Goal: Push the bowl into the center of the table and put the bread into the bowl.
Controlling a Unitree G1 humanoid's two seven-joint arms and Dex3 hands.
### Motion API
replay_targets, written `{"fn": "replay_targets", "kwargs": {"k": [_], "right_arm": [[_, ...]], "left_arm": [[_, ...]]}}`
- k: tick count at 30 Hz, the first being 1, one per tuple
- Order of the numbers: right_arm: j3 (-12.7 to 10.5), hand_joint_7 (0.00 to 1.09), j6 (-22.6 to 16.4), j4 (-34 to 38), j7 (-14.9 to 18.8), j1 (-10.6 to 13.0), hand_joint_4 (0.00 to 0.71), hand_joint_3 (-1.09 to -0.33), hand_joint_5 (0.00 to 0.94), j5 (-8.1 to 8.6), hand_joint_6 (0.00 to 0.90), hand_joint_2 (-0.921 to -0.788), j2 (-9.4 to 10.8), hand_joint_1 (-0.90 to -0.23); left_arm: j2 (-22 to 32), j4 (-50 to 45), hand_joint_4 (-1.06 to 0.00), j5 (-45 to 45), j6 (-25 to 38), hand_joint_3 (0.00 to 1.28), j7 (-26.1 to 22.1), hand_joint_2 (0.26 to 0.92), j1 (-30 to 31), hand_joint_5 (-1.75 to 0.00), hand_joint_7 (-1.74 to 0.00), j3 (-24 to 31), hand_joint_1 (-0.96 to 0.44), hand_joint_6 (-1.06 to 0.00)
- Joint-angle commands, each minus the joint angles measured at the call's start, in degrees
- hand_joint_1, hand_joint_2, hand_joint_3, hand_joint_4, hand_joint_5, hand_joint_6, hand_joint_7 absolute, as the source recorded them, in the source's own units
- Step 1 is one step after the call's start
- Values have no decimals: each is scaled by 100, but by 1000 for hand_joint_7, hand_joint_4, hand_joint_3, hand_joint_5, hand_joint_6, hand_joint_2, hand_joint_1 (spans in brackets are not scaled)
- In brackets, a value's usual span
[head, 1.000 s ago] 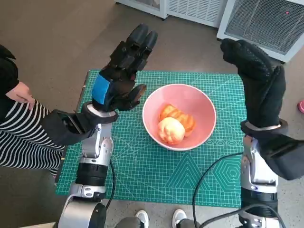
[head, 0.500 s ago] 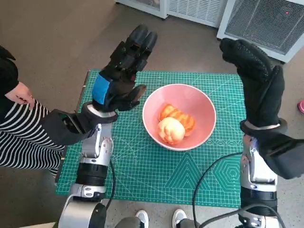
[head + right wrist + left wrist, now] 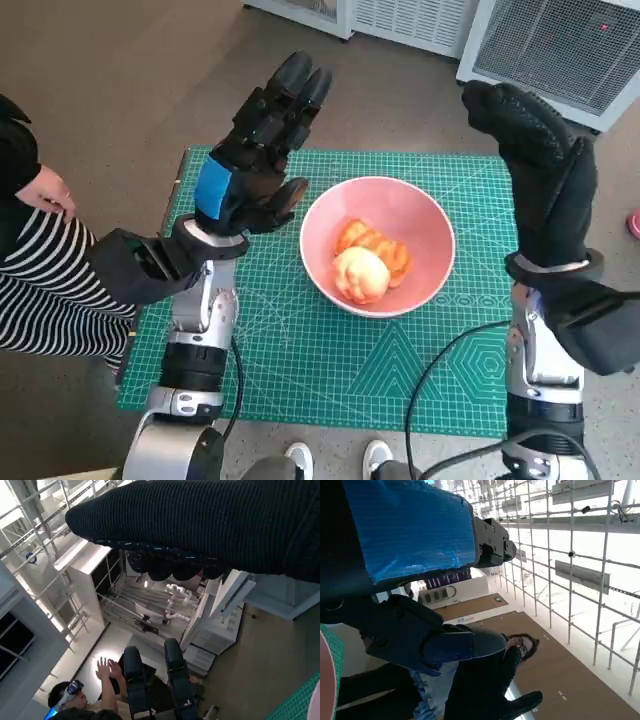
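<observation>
A pink bowl (image 3: 423,225) sits on the green cutting mat (image 3: 300,350), near the mat's middle. Inside it lie pieces of bread (image 3: 362,270), one pale and round, one orange and ridged. My left hand (image 3: 255,150) is raised above the mat's left side, fingers spread and pointing away, holding nothing. My right hand (image 3: 545,165) is raised over the mat's right edge, fingers upward, also holding nothing. The left wrist view shows the left hand (image 3: 405,580) against the room, with a sliver of the bowl's rim (image 3: 324,680). The gloved right hand (image 3: 210,525) spans the right wrist view.
A person in a striped top (image 3: 40,290) sits close to the table's left side. White appliances (image 3: 560,40) stand on the floor beyond the table. Another person (image 3: 485,680) shows in the left wrist view, and a person with raised hands (image 3: 95,690) in the right wrist view.
Both my hands stay raised and nearly still. The person's hand at the left edge has shifted slightly. The bowl and bread have not moved.
</observation>
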Motion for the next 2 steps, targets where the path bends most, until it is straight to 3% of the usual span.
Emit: {"fn": "replay_targets", "kwargs": {"k": [1, 2], "right_arm": [[-17, 493, 103, 14, -51, 85, 159, -695, 1, -7, 15, -921, 3, -690], [-18, 493, 106, 17, -53, 83, 159, -695, 1, -10, 15, -921, 2, -690]], "left_arm": [[26, 20, -73, -33, 7, 431, -15, 921, -16, -8, -5, 29, -630, -170], [30, 23, -72, -34, 7, 430, -17, 921, -17, -8, -5, 31, -632, -170]]}}
